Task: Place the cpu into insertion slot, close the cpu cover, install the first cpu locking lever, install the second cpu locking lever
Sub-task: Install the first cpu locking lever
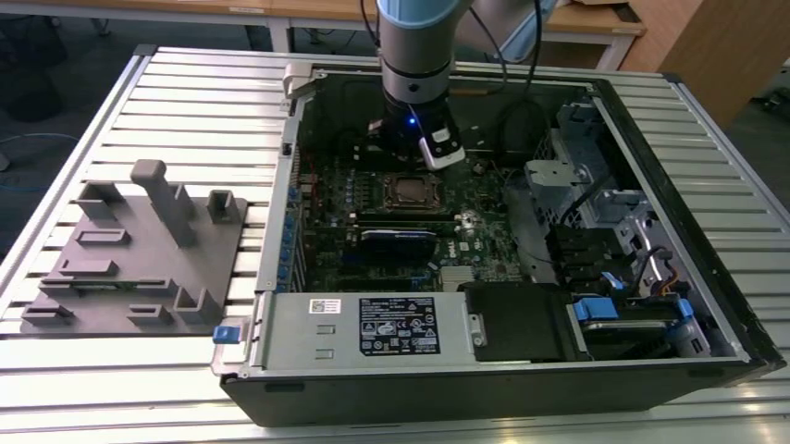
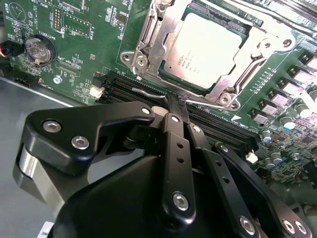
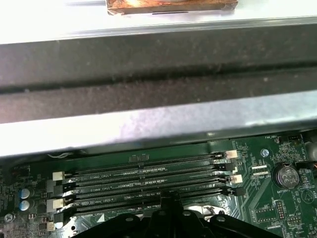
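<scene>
The cpu lies flat in the insertion slot, its pale metal face up. The cpu cover, a silvery frame, is down around it. A thin wire locking lever runs along the socket edge next to the memory slots. My gripper is shut, its black fingers pressed together, with the tips right at this lever wire. Whether they touch it I cannot tell. In the exterior view the gripper hangs just behind the socket. In the first wrist view the gripper points at the memory slots.
Long black memory slots lie between the socket and the case wall. A coin battery sits on the green board. The white-labelled power supply box fills the case front; a drive cage stands at the exterior view's right, a grey fixture at its left.
</scene>
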Available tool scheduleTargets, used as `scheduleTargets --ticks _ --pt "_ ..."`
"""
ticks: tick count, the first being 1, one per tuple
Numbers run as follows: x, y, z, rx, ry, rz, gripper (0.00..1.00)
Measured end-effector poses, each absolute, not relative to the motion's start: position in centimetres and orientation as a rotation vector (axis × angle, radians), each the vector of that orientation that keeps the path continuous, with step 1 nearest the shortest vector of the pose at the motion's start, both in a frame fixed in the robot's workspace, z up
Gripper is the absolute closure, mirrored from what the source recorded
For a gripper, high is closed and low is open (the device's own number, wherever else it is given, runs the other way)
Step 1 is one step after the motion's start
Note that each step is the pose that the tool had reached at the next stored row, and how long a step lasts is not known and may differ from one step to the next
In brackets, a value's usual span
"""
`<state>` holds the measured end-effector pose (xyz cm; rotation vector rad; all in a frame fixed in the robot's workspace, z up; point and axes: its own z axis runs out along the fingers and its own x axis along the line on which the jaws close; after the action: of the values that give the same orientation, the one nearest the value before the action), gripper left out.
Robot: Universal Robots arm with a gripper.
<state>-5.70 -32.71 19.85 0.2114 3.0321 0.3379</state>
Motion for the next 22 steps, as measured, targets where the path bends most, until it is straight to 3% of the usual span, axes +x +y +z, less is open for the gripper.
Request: scheduleTargets --ticks 16,22 --pt "-5.71 -32.72 20.36 0.225 3.025 0.34 0.9" --pt "-5.7 -32.73 20.36 0.245 3.009 0.378 0.9"
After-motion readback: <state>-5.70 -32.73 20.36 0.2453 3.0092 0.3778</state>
